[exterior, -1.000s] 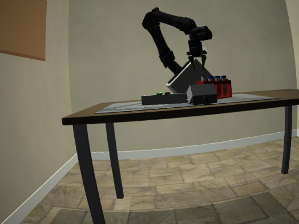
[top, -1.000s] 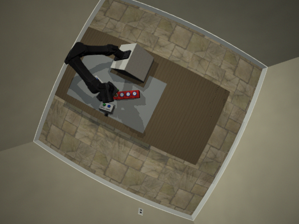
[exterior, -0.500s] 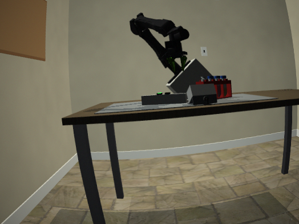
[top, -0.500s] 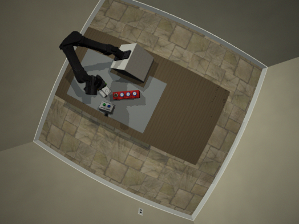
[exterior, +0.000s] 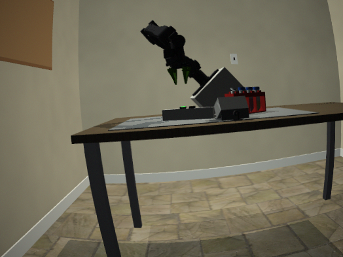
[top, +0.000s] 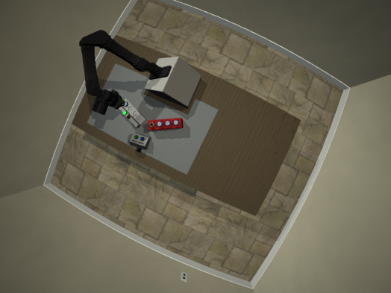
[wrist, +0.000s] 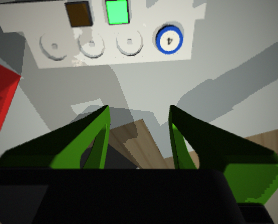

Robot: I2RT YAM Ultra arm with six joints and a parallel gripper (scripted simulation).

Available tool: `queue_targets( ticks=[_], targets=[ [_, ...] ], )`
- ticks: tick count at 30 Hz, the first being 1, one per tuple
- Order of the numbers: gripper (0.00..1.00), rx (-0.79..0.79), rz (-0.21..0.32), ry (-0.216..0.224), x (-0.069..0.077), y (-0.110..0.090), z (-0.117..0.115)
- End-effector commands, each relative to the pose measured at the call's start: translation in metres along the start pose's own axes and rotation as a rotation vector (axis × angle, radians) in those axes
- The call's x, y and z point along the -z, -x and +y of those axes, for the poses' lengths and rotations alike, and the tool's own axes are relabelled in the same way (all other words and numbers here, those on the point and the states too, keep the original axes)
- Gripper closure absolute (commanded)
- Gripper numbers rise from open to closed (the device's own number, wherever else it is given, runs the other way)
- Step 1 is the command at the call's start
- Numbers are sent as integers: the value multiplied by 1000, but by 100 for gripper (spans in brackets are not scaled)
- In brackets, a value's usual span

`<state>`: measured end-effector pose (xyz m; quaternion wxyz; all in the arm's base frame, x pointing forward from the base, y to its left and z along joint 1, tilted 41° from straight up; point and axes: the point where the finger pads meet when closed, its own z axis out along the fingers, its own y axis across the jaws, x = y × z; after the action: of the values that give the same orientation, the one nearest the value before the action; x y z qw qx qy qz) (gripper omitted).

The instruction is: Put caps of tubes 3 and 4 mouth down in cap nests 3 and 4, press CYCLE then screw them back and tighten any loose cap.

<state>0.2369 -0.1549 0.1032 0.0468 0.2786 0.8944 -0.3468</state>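
In the wrist view my gripper [wrist: 139, 112] is open and empty, high above the white cap tray [wrist: 112, 45]. A blue cap [wrist: 170, 40] sits in the nest at the right end of the tray; the other three nests are empty. Its dot seems to read 4. The green lamp [wrist: 117, 11] is lit and the amber lamp [wrist: 79, 13] is dark. In the top view the red station [top: 164, 124] has one open tube [top: 152, 124] at its left end and three blue-capped tubes [top: 167, 123]. From the side, the green fingers [exterior: 179, 75] hang well above the tray console [exterior: 186, 113].
The key desk [top: 139, 140] with the green key [top: 136, 137] and the blue key [top: 142, 139] stands near the mat's front edge, between tray and station. The slanted grey box [top: 175, 80] that carries the arm's base stands behind them.
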Motion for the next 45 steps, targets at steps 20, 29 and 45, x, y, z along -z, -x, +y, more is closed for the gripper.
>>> queue_targets(
  ticks=[20, 29, 45],
  targets=[
    [53, 64, -22, -3, -39, 19, -39],
    [53, 65, -22, -3, -74, 21, -39],
    [53, 65, -22, -4, -124, 23, -39]
  ],
)
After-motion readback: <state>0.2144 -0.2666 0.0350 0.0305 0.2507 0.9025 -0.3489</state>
